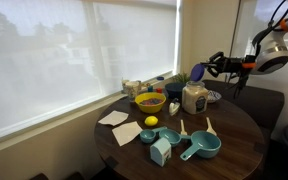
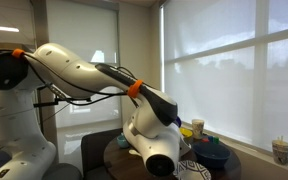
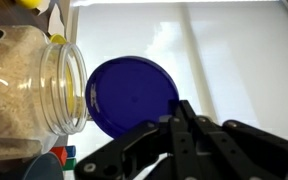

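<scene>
I've got the pincer clenched on the rim of the blue lid, holding it in the air over the desk, just beside the open grain jar, which leaves the mouth uncovered.

Round table: jar, bowl, scoops

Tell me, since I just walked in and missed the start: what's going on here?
The gripper is shut on the edge of a blue lid, holding it in the air close to the open mouth of a jar of pale grains. The jar stands on a round table, near a yellow bowl and teal measuring cups.
</scene>
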Tool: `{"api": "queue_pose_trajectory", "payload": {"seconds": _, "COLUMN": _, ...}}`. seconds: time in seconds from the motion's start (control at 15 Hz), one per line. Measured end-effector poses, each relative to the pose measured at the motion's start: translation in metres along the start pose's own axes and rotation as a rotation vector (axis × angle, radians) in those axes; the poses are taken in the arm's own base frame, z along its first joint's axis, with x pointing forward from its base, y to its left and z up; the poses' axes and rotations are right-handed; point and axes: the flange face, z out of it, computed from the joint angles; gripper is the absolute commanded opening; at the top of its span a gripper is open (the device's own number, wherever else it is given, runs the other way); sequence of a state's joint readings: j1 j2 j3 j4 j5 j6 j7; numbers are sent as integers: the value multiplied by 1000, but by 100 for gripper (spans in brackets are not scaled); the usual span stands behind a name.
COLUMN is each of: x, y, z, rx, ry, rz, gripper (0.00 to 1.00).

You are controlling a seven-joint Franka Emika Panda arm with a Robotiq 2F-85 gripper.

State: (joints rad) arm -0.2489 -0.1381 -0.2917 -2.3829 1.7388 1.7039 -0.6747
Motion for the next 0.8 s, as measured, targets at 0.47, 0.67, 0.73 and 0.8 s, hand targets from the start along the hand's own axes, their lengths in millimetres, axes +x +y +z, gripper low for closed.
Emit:
{"api": "queue_pose_trajectory", "payload": {"seconds": 0.47, "x": 0, "y": 15, "z": -7, "rx": -9, "ry": 14, "rz": 106, "gripper": 1}}
{"api": "queue_pose_trajectory", "payload": {"seconds": 0.67, "x": -1, "y": 18, "z": -9, "rx": -12, "ry": 17, "rz": 151, "gripper": 1}}
{"api": "queue_pose_trajectory", "payload": {"seconds": 0.73, "x": -1, "y": 18, "z": -10, "rx": -12, "ry": 17, "rz": 158, "gripper": 1}}
{"api": "queue_pose_trajectory", "payload": {"seconds": 0.8, "x": -1, "y": 18, "z": -10, "rx": -12, "ry": 17, "rz": 164, "gripper": 1}}
